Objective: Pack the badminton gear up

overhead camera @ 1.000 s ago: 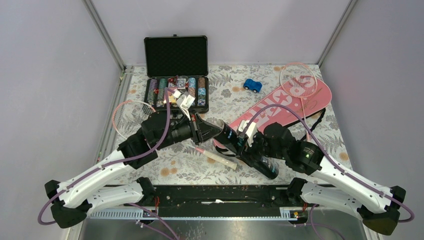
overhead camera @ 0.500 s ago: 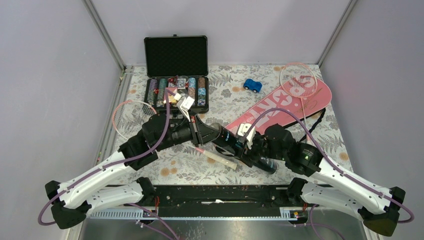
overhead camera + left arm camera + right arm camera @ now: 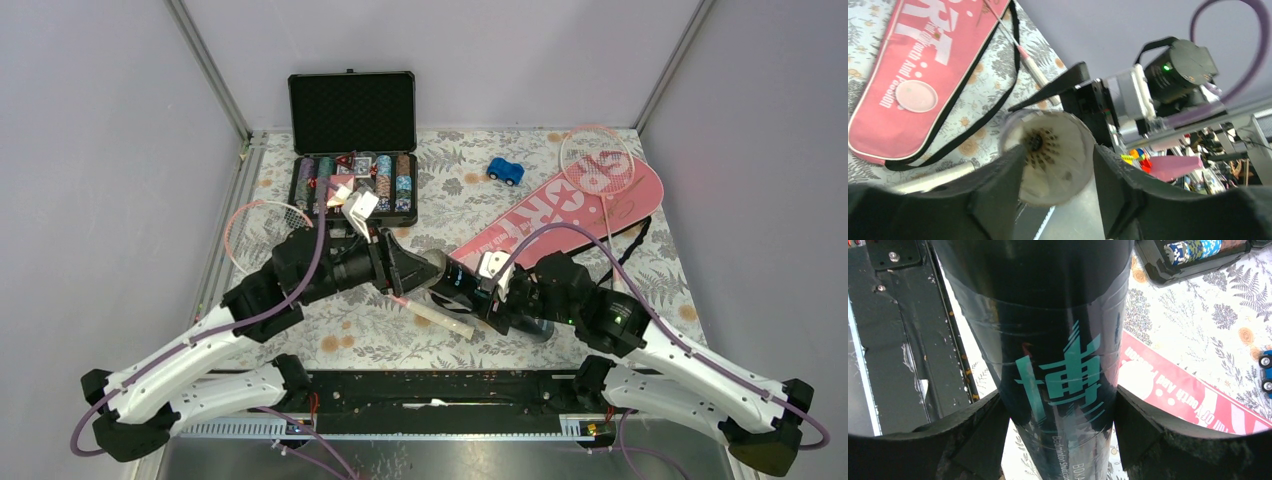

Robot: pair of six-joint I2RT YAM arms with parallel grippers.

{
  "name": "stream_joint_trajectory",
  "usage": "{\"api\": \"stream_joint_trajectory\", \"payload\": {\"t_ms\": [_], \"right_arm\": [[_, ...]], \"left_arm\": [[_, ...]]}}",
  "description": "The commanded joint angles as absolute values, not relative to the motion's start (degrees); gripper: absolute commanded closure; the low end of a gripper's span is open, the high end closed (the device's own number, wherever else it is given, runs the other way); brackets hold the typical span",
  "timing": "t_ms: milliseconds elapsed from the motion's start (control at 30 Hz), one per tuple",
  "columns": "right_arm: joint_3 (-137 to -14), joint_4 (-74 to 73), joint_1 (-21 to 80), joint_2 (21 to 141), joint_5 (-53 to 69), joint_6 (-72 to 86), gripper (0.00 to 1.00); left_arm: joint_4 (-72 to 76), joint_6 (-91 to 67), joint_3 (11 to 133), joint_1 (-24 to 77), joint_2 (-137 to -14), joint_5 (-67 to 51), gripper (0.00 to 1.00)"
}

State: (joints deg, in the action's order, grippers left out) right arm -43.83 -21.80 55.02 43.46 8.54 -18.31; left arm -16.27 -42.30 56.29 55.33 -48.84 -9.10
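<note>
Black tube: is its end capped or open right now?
Open. The left wrist view looks straight into the uncapped mouth of the black tube, where a white shuttlecock sits with its feathers facing outward.

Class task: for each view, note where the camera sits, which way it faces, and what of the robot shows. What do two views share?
Top external: above and behind the arms, looking down at the table; left gripper and right gripper show.
Left wrist: on the left arm, facing the open mouth of the black tube; own fingers frame it.
Right wrist: on the right arm, looking along the tube clamped between its fingers.
Shared: both wrist views show the tube and pink racket cover.
</note>
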Motion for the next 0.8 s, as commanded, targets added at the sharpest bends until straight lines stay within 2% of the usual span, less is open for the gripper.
{"api": "stream_joint_trajectory", "payload": {"t_ms": [0, 333, 467, 633, 767], "right_arm": [[-44.1, -16.0, 55.1, 41.5, 8.4, -16.8, 0.55], [-47.9, -21.8, 55.1, 41.2, 2.6, -11.5, 0.55], [-50.3, -24.8, 55.1, 39.9, -3.0, -7.7, 0.54], [-54.8, -31.0, 55.1, 37.9, -14.6, -2.4, 0.52], [-58.0, -35.6, 55.1, 35.9, -16.9, -1.1, 0.52]], "left_arm": [[-14.9, -42.5, 57.6, 56.2, -45.1, -9.4, 0.40], [-17.1, -42.9, 56.0, 56.2, -39.1, -2.1, 0.34], [-23.7, -42.2, 55.8, 56.1, -37.8, 9.6, 0.30], [-30.3, -41.6, 55.6, 56.0, -40.6, 18.5, 0.30], [-31.1, -40.6, 56.8, 55.9, -47.1, 22.5, 0.31]]}}
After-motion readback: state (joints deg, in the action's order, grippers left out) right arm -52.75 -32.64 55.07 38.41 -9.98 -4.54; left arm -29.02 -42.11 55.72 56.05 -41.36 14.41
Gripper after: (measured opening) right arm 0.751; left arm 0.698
